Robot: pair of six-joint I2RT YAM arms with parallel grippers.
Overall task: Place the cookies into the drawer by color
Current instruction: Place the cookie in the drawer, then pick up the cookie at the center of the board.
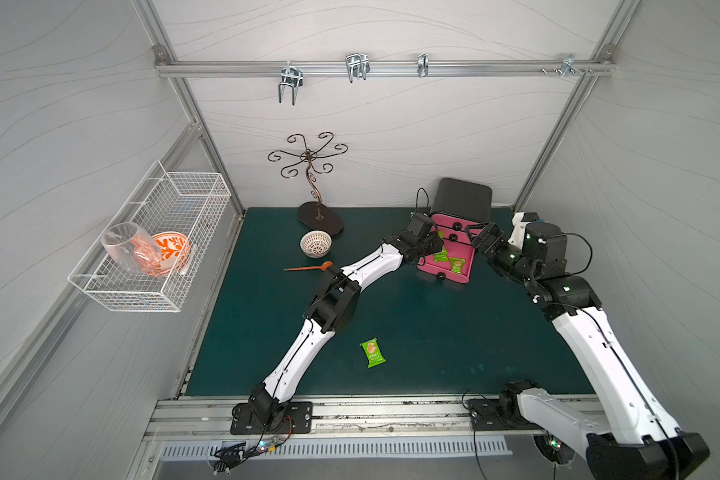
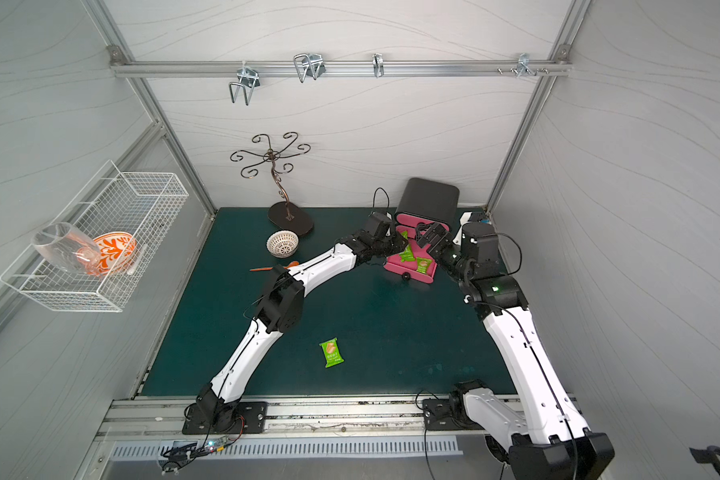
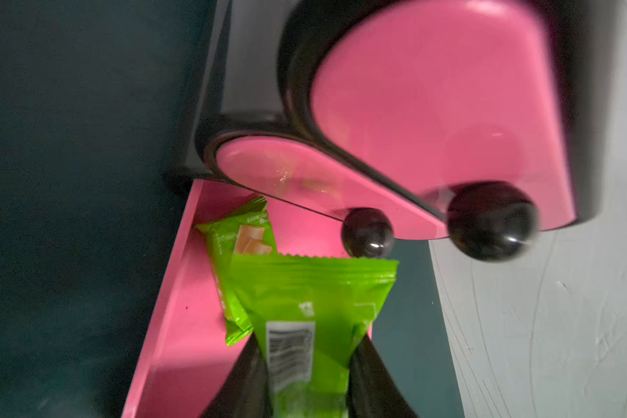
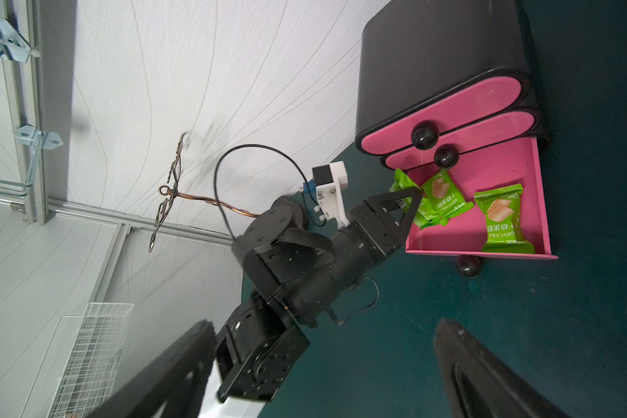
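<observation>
The black cabinet has pink drawers, and its bottom drawer (image 1: 454, 277) (image 4: 493, 170) is pulled out on the green mat. Two green cookies (image 1: 440, 255) (image 1: 457, 264) lie inside it, also in the right wrist view (image 4: 444, 197) (image 4: 504, 220). My left gripper (image 1: 433, 245) (image 3: 306, 347) is shut on another green cookie packet (image 3: 312, 296), barcode side showing, held over the drawer's left edge (image 3: 181, 307). One more green cookie packet (image 1: 373, 352) (image 2: 332, 352) lies on the mat near the front. My right gripper (image 1: 481, 237) (image 4: 323, 347) hangs open and empty beside the drawer's right side.
The two upper drawers (image 4: 449, 119) are shut, with black knobs. A metal mug tree (image 1: 308, 183), a white lattice bowl (image 1: 316, 243) and an orange spoon (image 1: 308, 268) stand at the back left. A wire basket (image 1: 154, 237) with a glass and an orange bowl hangs on the left wall.
</observation>
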